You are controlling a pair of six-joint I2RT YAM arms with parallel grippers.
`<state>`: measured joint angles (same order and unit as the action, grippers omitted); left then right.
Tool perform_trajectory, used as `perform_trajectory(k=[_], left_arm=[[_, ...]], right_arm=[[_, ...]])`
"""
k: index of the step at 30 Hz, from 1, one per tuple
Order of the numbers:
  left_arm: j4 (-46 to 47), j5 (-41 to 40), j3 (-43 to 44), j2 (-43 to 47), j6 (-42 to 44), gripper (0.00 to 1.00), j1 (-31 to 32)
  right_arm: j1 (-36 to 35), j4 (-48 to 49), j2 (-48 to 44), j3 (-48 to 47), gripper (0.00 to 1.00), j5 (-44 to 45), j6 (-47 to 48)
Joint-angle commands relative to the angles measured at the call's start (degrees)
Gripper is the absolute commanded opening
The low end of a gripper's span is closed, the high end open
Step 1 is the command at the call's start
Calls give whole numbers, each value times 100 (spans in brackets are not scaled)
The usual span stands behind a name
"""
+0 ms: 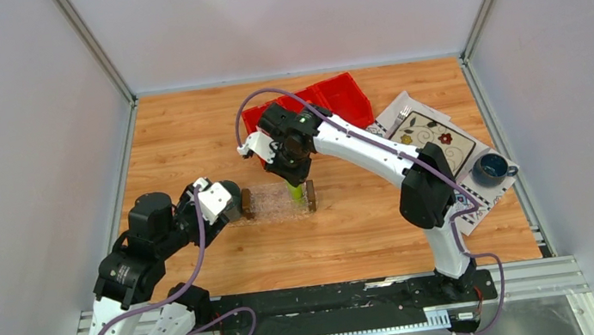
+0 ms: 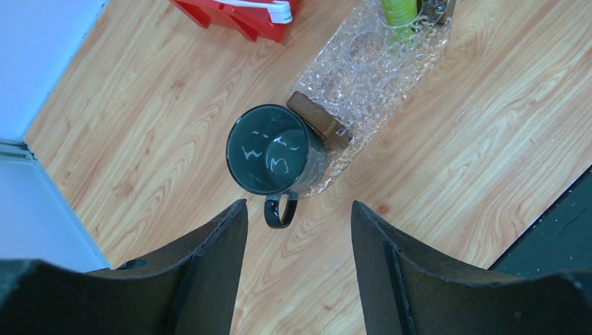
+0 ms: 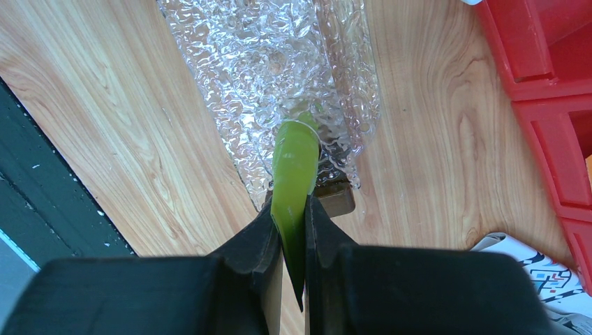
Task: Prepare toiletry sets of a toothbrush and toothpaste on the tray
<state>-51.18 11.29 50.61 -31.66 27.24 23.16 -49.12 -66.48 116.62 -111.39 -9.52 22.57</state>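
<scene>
Lighting: bright, even, from above; faint shadows on tabletop [image 1: 354,229]. Glare: sparkle across tray [image 3: 279,63], reflections inside mug [image 2: 272,150].

The top camera looks steeply down from high on the near side of the tray [image 1: 277,204]. Both wrist cameras view that tray closely, from its left and right ends.

Left of the tray [image 1: 272,204], a mug [image 2: 269,150] — behind the tray, the bin [image 1: 350,100].

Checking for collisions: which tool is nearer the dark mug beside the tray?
Left. The left tool hovers open over the mug; the right tool holds the lime toothpaste at the tray's other end.
</scene>
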Motion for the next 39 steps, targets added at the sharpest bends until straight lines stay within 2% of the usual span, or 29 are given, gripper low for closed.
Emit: perform_trajectory(k=[1, 32, 39], left_arm=[[134, 14, -16, 19, 44, 64, -30], [126, 58, -51, 37, 18, 64, -31], [134, 40, -69, 46, 35, 64, -31]], right_arm=[[-53, 311, -192, 39, 1, -15, 64], [-53, 285, -368, 30, 1, 90, 72], [-45, 302, -333, 56, 10, 99, 55]])
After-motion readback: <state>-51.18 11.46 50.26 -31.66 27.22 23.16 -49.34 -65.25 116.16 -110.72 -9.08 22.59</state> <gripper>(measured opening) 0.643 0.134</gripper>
